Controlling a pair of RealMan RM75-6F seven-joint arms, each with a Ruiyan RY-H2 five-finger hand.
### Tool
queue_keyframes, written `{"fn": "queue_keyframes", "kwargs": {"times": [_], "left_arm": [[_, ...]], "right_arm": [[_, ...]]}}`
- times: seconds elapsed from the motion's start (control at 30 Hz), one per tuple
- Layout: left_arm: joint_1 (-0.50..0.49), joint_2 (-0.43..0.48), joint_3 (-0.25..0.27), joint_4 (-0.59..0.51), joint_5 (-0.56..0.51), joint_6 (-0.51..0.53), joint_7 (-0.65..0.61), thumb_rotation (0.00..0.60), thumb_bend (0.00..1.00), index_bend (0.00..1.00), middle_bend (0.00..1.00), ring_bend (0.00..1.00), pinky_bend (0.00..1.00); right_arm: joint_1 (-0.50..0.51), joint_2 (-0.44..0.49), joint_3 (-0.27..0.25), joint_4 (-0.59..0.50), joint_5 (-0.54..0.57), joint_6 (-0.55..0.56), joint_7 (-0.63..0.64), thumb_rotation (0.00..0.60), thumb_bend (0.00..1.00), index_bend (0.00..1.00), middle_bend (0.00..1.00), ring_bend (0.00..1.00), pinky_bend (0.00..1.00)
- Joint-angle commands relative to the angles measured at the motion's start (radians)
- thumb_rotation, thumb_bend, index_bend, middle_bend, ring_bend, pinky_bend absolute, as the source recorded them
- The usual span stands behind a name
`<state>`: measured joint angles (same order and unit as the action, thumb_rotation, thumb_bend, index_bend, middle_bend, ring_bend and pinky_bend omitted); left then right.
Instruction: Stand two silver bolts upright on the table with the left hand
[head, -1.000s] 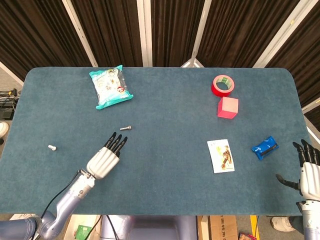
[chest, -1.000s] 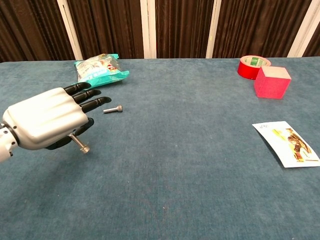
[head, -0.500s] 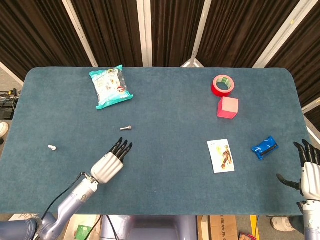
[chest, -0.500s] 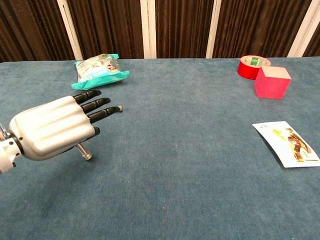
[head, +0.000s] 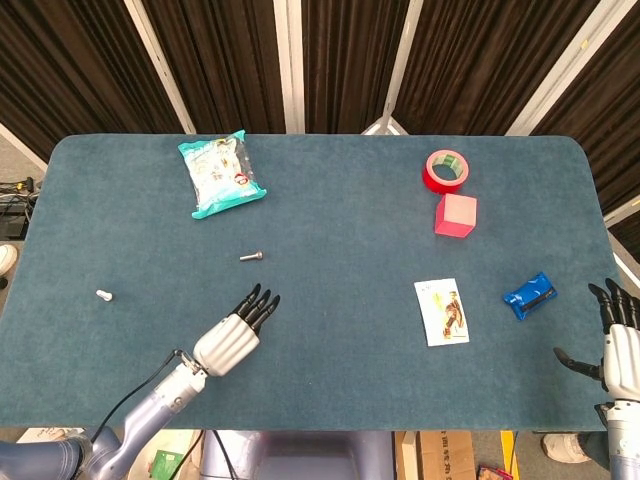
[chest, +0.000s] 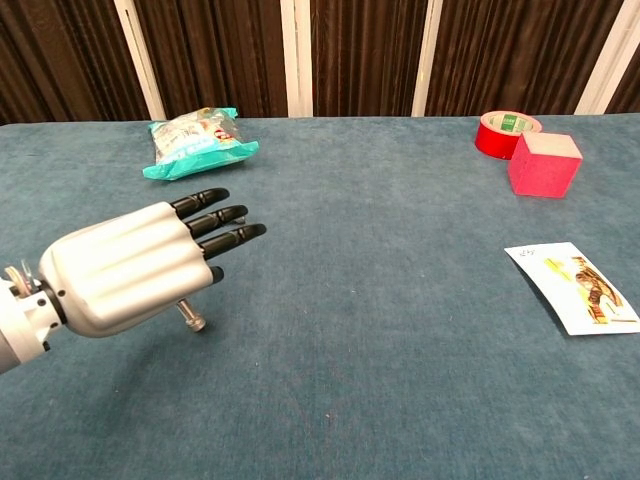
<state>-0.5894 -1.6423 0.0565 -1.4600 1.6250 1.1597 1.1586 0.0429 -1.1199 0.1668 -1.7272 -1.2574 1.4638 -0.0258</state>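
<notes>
The left hand (chest: 125, 272) is pinching one silver bolt (chest: 191, 318) under its extended fingers (chest: 225, 215); set down tilted, it may topple. The other bolt (head: 250, 257) is lying beyond the fingertips.

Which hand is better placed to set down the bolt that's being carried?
The left hand. A silver bolt sticks out from beneath it over open table, so it looks held there. The right hand sits at the far right edge, well away from both bolts.
</notes>
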Motion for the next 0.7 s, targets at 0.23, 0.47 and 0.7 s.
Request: {"fn": "queue_keyframes", "kwargs": {"times": [0.23, 0.47, 0.7], "left_arm": [[-0.003, -0.017, -0.01, -0.02, 0.012, -0.011, 0.022, 0.6, 0.5, 0.56, 0.0, 0.0, 0.0], [-0.006, -0.029, -0.016, -0.018, 0.005, -0.034, 0.044, 0.6, 0.5, 0.56, 0.0, 0.0, 0.0], [-0.008, -0.041, -0.023, -0.028, -0.002, -0.051, 0.075, 0.6, 0.5, 0.54, 0.0, 0.0, 0.0]], "right_arm": [[0.001, 0.0, 0.0, 0.0, 0.001, -0.002, 0.003, 0.6, 0.01, 0.13, 0.03, 0.01, 0.0], [0.0, 0.002, 0.001, -0.002, 0.001, -0.001, 0.004, 0.6, 0.01, 0.13, 0.03, 0.02, 0.0], [0.0, 0.003, 0.001, -0.002, 0.002, -0.003, 0.004, 0.6, 0.01, 0.13, 0.03, 0.02, 0.0]]}}
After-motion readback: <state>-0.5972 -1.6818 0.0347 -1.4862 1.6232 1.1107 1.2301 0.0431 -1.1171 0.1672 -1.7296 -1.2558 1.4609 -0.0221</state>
